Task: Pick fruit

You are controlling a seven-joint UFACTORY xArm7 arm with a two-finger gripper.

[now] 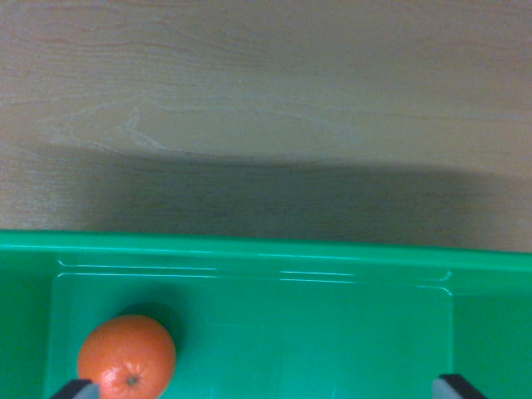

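An orange (pixel 126 357), round with its stem end showing, lies on the floor of a green plastic bin (pixel 249 249) at the wrist view's lower left. Only the two dark fingertips of my gripper (pixel 268 389) show, at the bottom corners of the view. The left fingertip (pixel 75 389) overlaps the orange's lower left edge in the view; whether it touches is unclear. The right fingertip (pixel 459 386) is far off at the wrist view's right. The fingers stand wide apart with nothing held between them.
The bin's far rim runs across the middle of the view. Beyond it lies a light wooden tabletop (pixel 266 91), with a dark shadow band along the bin's edge. The bin floor to the right of the orange is bare green plastic.
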